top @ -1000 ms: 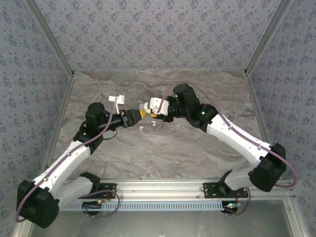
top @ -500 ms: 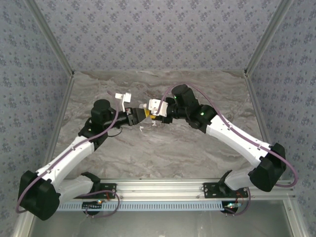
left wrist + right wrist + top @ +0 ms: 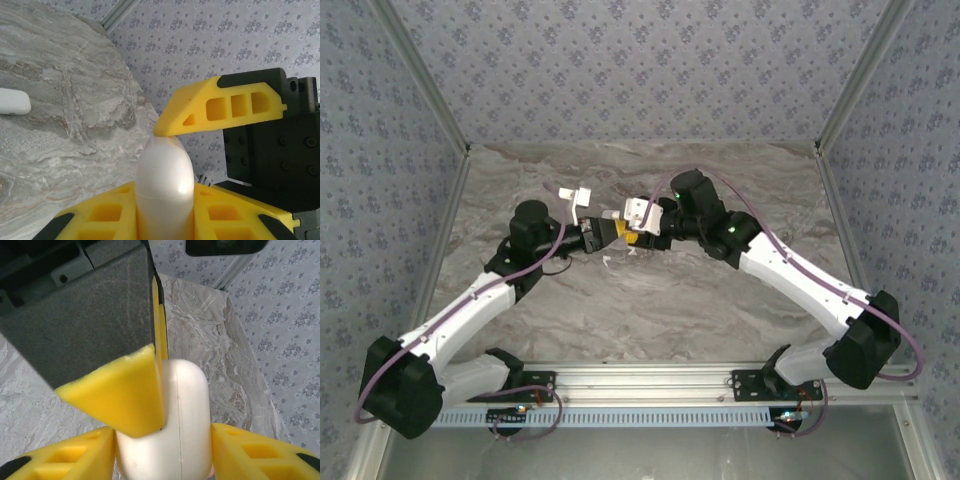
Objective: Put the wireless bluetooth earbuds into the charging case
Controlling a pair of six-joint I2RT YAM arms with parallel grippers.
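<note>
From above, we saw the left gripper (image 3: 608,232) and right gripper (image 3: 636,238) meeting over the table (image 3: 720,300), an earbud (image 3: 607,262) loose nearby. Left wrist: jaws clamped on the case (image 3: 165,180). Right wrist: jaws flanked the case (image 3: 177,415), grip unclear. We judged a handover; next, opening it.

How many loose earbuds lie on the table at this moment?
2, both small and white in the top view: one earbud just nearside of the left gripper, the other earbud just nearside of the right gripper. More may be hidden under the arms.
</note>
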